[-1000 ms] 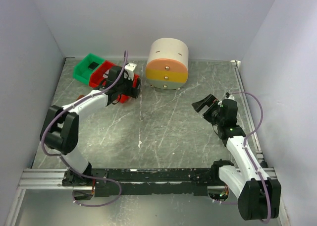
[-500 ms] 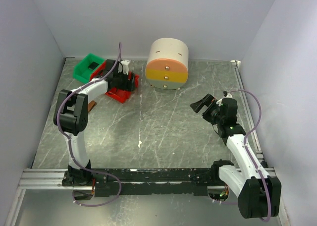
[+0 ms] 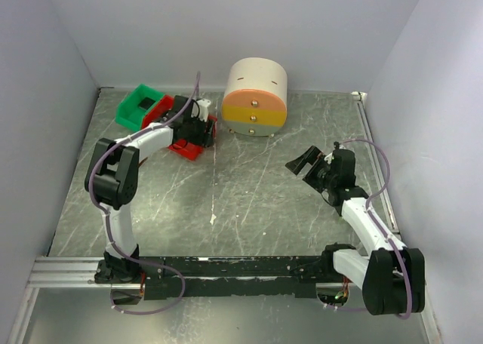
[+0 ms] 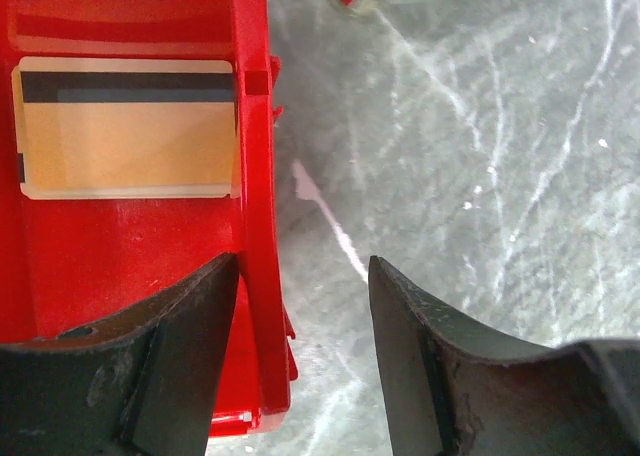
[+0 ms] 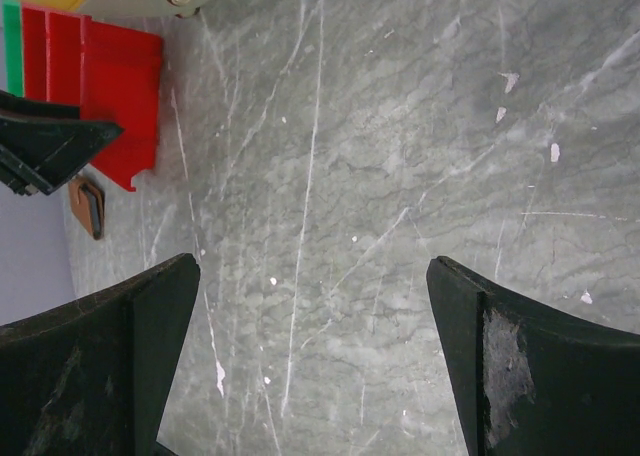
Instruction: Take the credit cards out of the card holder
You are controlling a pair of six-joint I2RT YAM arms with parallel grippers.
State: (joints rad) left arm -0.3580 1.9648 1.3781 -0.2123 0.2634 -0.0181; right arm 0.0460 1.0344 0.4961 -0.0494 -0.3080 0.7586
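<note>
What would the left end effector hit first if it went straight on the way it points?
Likely the wall of the red bin, which runs between the left end effector's fingers; depth is unclear.

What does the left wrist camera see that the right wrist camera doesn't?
Only the left wrist view shows a card with a dark stripe, lying in the red bin. Only the right wrist view shows the brown card holder on the table and a strip of the green bin. Both show the red bin and the grey table.
</note>
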